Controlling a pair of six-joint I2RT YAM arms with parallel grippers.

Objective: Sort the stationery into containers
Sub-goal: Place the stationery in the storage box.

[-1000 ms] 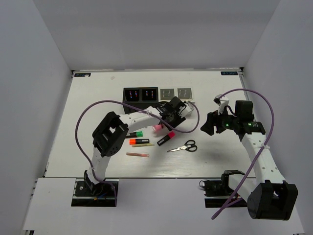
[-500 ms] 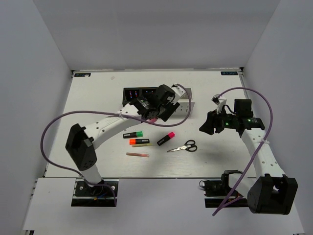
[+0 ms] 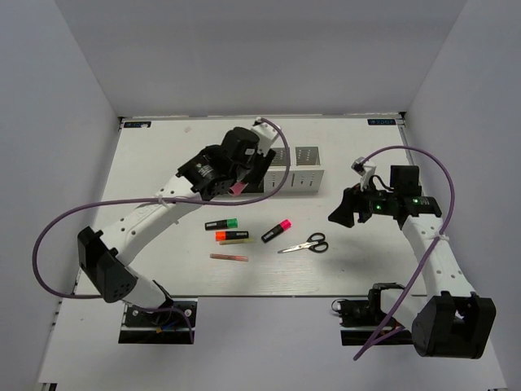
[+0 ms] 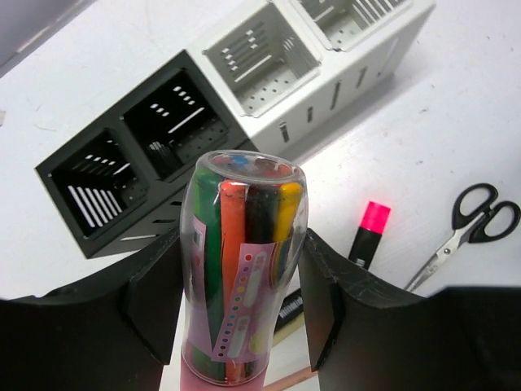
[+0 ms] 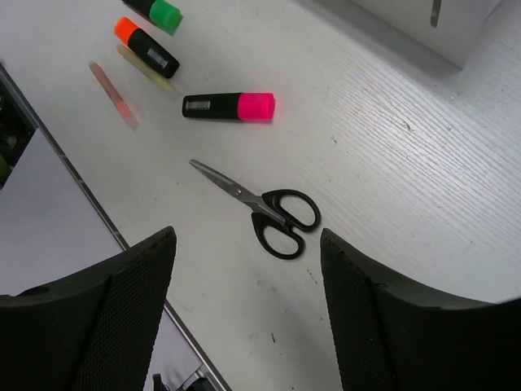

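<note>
My left gripper (image 3: pixel 230 177) is shut on a clear, pink-based tube of coloured pens (image 4: pixel 240 261), held in the air just in front of the two black containers (image 4: pixel 138 171). The white containers (image 3: pixel 293 156) stand to their right. On the table lie the green highlighter (image 3: pixel 221 224), the orange highlighter (image 3: pixel 231 235) with a yellow stick (image 3: pixel 241 242) by it, the pink highlighter (image 3: pixel 278 230), a pink stick (image 3: pixel 229 257) and black-handled scissors (image 3: pixel 305 243). My right gripper (image 3: pixel 340 210) hangs open above and to the right of the scissors (image 5: pixel 273 212), holding nothing.
The left arm and its purple cable arch over the table's left half and hide the black boxes from above. A metal rail runs along the table's near edge (image 5: pixel 138 252). A corner of a white box (image 5: pixel 444 28) lies beyond the right gripper.
The left arm has lifted the pink tube off the table and carried it back and left to the black boxes, stretching out. The right arm has barely moved.
</note>
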